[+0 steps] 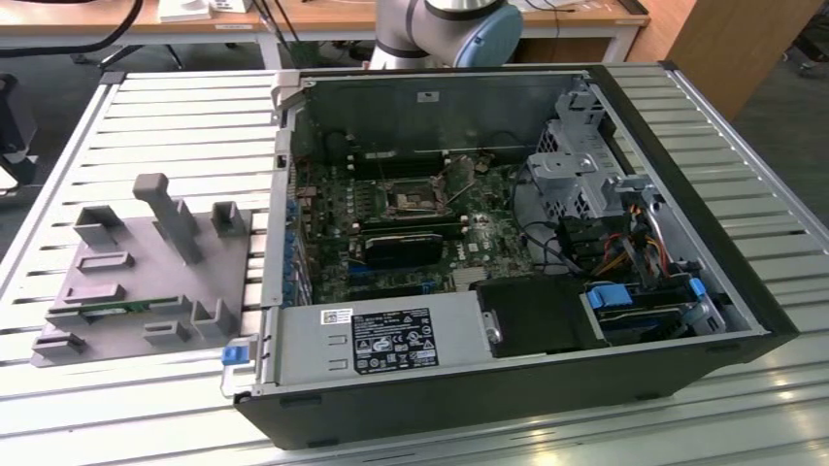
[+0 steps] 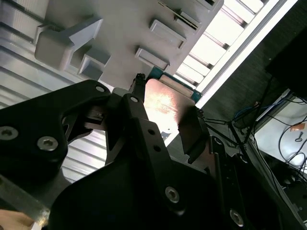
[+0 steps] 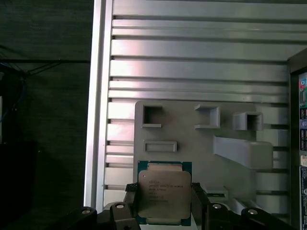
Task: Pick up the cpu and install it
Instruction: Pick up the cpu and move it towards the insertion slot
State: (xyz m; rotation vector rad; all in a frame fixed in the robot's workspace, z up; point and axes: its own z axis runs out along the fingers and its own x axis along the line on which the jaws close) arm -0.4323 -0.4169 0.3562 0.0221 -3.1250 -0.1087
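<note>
In the first wrist view the cpu (image 3: 164,191), a flat square chip with a silver top and a green rim, sits between my gripper's (image 3: 165,203) black fingers (image 3: 130,200), which press on two opposite edges. It hangs above the grey holder block (image 3: 240,153) on the slatted table. The second wrist view shows the cpu (image 2: 163,98) from the other side, clamped in the gripper (image 2: 168,108), with the holder block (image 2: 120,24) behind it. In the exterior view the silvery motherboard socket (image 1: 412,199) lies inside the open computer case (image 1: 518,408).
The grey holder block (image 1: 143,272) lies at the exterior view's left of the case, with upright posts and a thin green memory stick (image 1: 130,308) in it. Drive cages and cables (image 1: 622,243) crowd the case's right side. The arm's base (image 1: 447,29) stands behind the case.
</note>
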